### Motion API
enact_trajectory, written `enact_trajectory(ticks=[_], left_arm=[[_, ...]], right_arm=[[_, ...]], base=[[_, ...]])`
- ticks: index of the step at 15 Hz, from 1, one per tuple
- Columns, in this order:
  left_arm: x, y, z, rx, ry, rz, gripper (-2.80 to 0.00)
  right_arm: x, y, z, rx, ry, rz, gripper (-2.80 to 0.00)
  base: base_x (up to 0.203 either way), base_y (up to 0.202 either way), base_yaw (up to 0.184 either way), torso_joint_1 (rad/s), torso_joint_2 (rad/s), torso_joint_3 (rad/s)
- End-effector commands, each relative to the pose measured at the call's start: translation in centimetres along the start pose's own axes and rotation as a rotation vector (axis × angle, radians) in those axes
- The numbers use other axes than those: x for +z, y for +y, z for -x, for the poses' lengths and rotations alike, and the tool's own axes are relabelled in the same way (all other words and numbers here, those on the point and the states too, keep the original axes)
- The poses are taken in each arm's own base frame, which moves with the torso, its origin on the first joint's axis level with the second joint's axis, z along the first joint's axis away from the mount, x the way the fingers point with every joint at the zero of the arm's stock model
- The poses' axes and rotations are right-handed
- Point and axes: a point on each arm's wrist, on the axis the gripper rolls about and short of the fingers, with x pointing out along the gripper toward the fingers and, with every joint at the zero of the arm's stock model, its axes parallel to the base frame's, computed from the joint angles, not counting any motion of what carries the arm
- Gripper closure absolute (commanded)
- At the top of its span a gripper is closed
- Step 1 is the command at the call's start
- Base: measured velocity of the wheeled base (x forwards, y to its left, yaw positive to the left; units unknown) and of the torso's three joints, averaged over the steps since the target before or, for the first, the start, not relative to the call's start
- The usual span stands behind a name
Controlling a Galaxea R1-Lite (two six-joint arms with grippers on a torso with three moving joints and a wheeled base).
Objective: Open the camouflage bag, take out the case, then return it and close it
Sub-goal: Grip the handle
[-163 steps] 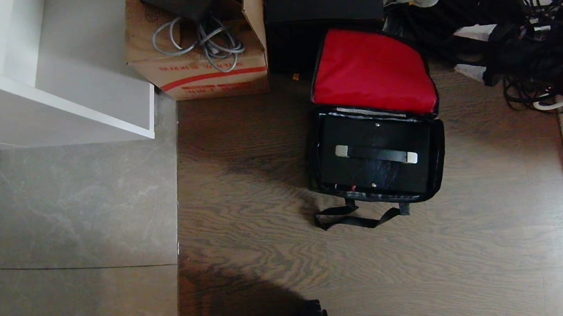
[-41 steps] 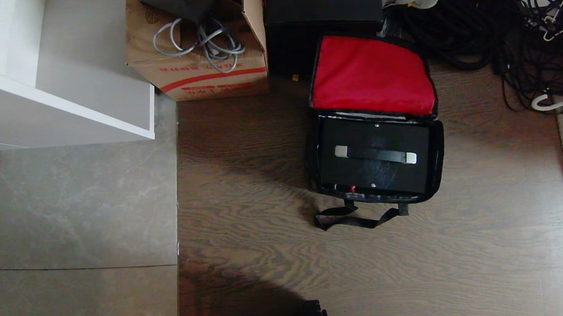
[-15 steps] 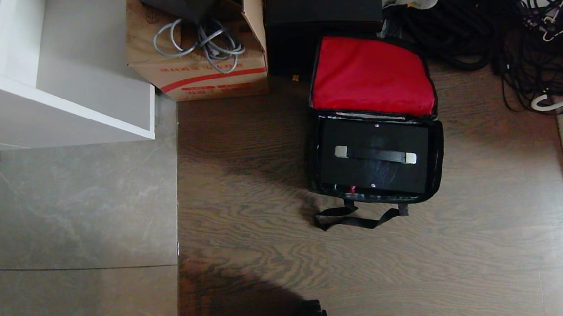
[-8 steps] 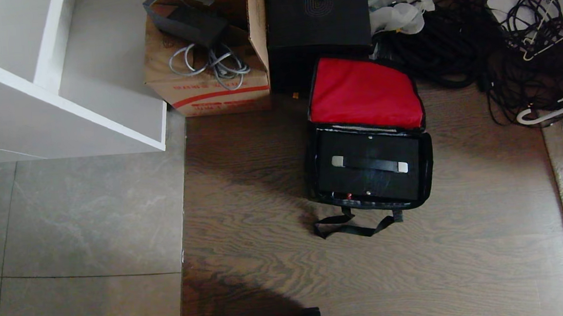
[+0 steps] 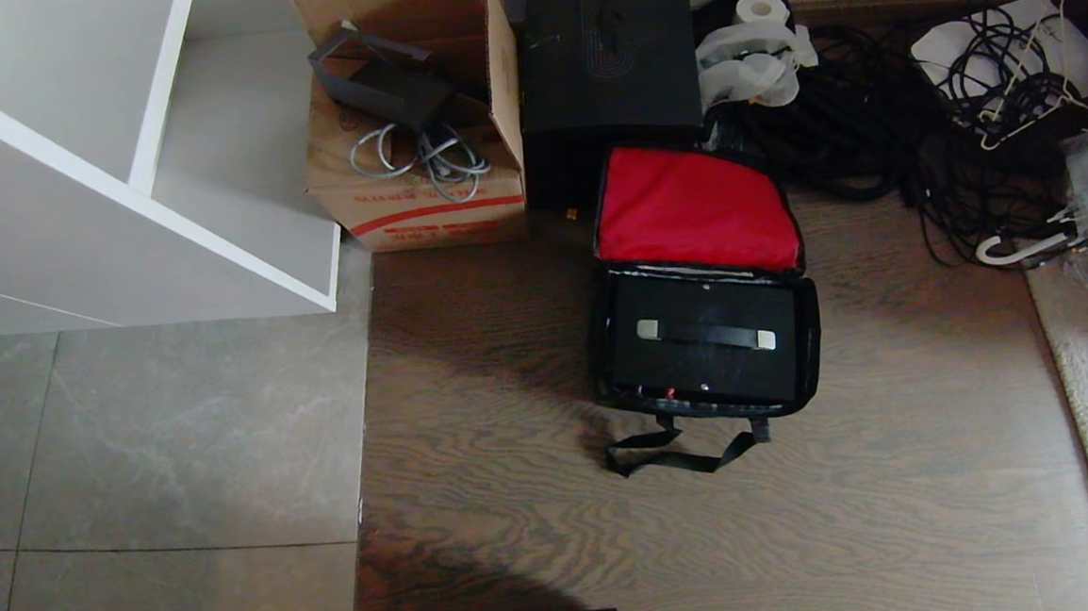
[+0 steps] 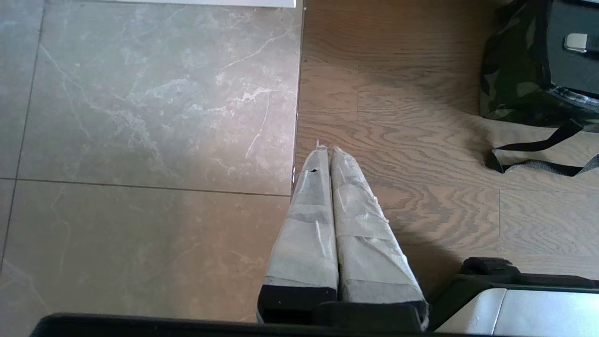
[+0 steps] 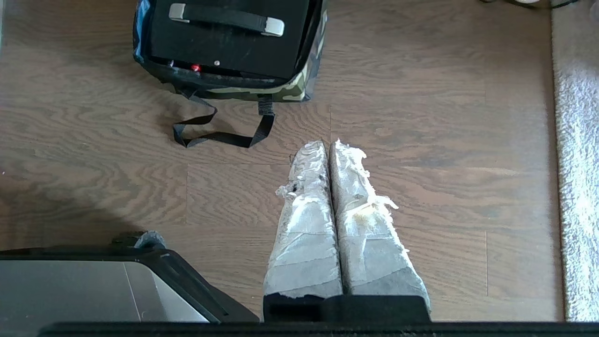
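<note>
Camouflage bag (image 7: pixel 281 91) lies well beyond right fingers (image 7: pixel 348 187).

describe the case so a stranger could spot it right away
On the brown wood floor sits the camouflage bag, its red-lined lid flipped open. The case sits inside it: flat, black, with a silver-ended handle, unlike the taller plain black box behind the bag.
</note>
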Motion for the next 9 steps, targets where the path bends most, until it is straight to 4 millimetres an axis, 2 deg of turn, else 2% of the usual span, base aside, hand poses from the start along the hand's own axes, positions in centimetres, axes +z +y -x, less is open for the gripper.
enact_trajectory(ticks=[1,9], left_arm=[[0.01,0.00,-0.01,0.000,0.001,-0.001,0.00],[0.01,0.00,-0.01,0.000,0.001,0.000,0.00]], right_arm=[[0.00,0.00,-0.01,0.001,0.002,0.000,0.00],[-0.06,0.00,-0.01,0.002,0.007,0.014,0.00]], base=[[0.000,0.000,0.000,0.000,0.00,0.000],[0.000,0.000,0.000,0.000,0.00,0.000]])
